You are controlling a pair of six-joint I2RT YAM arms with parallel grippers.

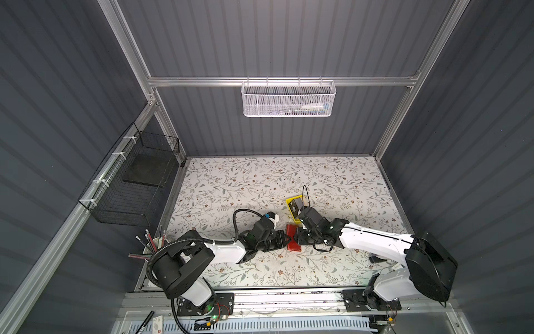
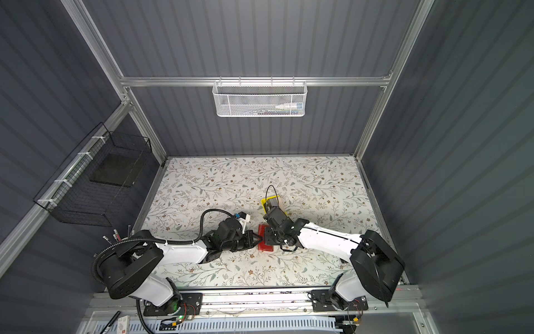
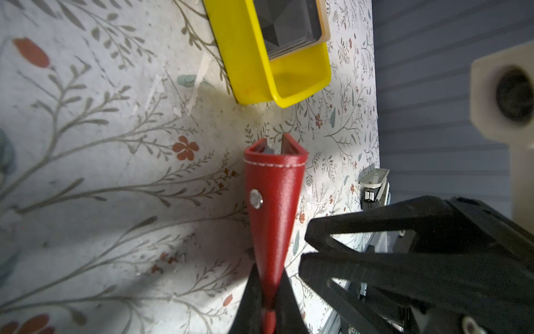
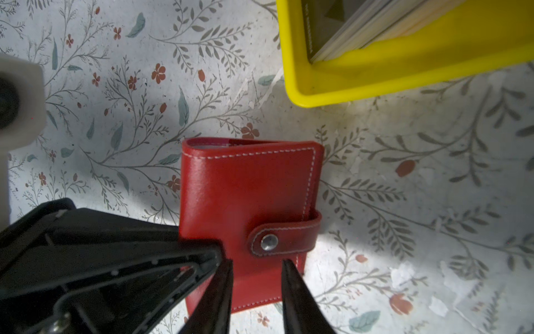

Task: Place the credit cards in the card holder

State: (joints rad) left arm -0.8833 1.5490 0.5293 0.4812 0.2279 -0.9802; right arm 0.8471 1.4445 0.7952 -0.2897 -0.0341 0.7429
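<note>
Credit cards (image 4: 320,26) sit half cut off inside yellow tray (image 4: 375,78), lettering blurred.

Left fingers (image 3: 250,309) clamped together, right fingers (image 4: 296,300) standing slightly apart

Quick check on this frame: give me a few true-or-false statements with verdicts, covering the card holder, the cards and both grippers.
1. The small red leather-like card holder is closed, its snap tab fastened. True.
2. The left gripper is open, clear of the card holder. False: its fingers are shut on the holder's edge.
3. The thin plastic credit cards sit together in the small yellow plastic tray. True.
4. The right gripper holds a black card. False: its fingers stand apart, empty, near the snap tab.
</note>
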